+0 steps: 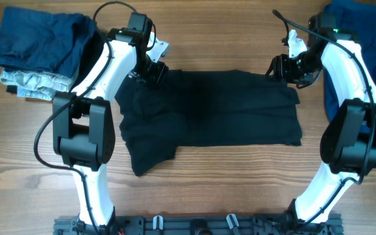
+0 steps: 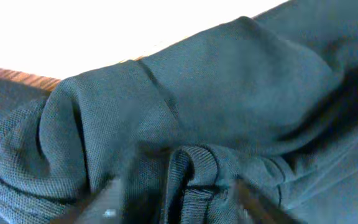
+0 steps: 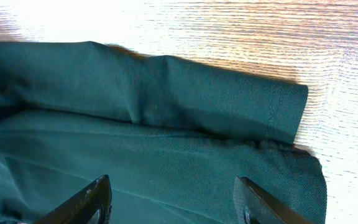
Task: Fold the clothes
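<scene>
A black shirt lies spread across the middle of the wooden table, with one part reaching toward the front left. My left gripper is at its back left corner. In the left wrist view the shirt fills the frame. The blurred fingers stand apart, with a ribbed hem fold loose between them. My right gripper is at the back right corner. There it stands open just over the shirt, near a folded edge, with nothing pinched. A royal-blue garment lies at the back right.
At the back left, a dark blue garment is stacked on a grey patterned one. Bare wood shows beyond the shirt's back edge. The arms' base rail runs along the front edge.
</scene>
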### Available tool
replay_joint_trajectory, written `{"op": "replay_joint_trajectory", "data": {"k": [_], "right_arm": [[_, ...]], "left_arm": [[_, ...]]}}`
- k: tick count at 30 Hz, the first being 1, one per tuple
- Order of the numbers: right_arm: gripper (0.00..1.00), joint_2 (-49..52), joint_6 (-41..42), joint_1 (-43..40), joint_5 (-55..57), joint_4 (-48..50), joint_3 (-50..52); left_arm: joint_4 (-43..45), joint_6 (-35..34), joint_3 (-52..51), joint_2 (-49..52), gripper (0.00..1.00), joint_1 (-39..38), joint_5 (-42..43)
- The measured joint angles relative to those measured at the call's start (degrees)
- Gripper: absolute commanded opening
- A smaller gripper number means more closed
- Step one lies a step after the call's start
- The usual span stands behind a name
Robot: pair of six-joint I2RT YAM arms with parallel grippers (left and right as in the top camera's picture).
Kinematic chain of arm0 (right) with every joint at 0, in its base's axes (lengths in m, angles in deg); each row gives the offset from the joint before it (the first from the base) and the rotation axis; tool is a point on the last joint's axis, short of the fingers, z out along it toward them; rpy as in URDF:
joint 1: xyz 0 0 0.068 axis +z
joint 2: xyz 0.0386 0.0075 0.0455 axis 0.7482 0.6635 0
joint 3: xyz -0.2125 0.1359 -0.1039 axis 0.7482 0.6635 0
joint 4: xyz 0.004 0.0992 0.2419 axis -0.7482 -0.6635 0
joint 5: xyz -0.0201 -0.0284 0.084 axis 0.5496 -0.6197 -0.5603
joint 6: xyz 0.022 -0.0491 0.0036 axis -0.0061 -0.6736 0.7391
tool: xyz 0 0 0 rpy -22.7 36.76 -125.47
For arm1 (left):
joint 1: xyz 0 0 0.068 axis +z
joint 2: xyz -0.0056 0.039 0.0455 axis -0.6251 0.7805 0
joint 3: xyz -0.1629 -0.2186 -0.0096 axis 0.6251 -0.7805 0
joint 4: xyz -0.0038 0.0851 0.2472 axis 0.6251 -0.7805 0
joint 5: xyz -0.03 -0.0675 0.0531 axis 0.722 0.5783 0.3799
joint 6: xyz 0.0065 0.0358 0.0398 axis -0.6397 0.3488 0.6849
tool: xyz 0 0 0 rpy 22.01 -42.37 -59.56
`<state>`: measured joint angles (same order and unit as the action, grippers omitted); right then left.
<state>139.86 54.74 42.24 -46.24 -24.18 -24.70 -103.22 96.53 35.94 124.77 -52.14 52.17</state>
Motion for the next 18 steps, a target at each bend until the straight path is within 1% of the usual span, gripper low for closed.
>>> {"op": "replay_joint_trajectory", "data": {"k": [1,2,7,10,13,15,18], "right_arm": [[0.64,0.0,0.0,0.0,0.0,0.0,0.0],[0.64,0.0,0.0,0.0,0.0,0.0,0.0],[0.64,0.0,0.0,0.0,0.0,0.0,0.0],[0.64,0.0,0.0,0.0,0.0,0.0,0.0],[0.64,0.0,0.0,0.0,0.0,0.0,0.0],[0.64,0.0,0.0,0.0,0.0,0.1,0.0],[0.64,0.0,0.0,0.0,0.0,0.2,0.0]], "left_arm": [[0.0,0.0,0.0,0.0,0.31,0.0,0.1],[0.3,0.7,0.0,0.0,0.3,0.0,0.1],[0.1,1.2,0.0,0.0,0.33,0.0,1.1],[-2.1,1.5,0.0,0.0,0.31,0.0,1.1],[-4.1,2.4,0.0,0.0,0.05,0.0,1.1],[-4.2,2.6,0.0,0.0,0.04,0.0,1.1],[-2.8,3.0,0.0,0.0,0.04,0.0,0.9]]}}
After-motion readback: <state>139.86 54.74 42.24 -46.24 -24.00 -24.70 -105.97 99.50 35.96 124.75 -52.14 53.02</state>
